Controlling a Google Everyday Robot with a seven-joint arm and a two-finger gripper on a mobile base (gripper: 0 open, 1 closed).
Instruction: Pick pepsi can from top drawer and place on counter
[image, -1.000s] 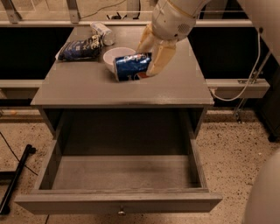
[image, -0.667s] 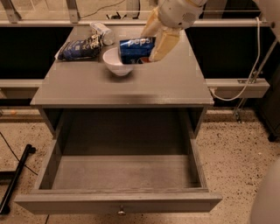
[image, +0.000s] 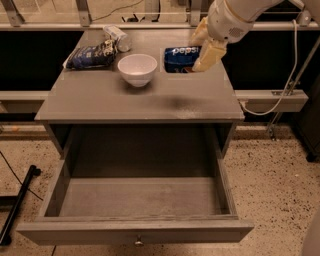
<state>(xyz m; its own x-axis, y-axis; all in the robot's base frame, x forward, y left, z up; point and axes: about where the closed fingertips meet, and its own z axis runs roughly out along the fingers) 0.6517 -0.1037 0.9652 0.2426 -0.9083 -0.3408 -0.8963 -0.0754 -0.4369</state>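
The pepsi can (image: 181, 58) is held on its side, blue with white lettering, in the air above the right of the counter (image: 135, 95). My gripper (image: 200, 49) is at the can's right end, its tan fingers (image: 209, 55) closed around it, with the can well clear of the countertop. The top drawer (image: 135, 200) is pulled wide open below the counter, its inside bare, with a small round knob on its front panel (image: 137, 242).
A white bowl (image: 137, 68) stands left of the can. A dark blue snack bag (image: 91, 54) and a small whitish container (image: 117, 37) lie at the back left. A cable (image: 285, 90) hangs at the right; a black bar (image: 17, 210) lies on the floor.
My gripper carried the can from in front of the bowl up and right, then moved it further right, still held above the counter.
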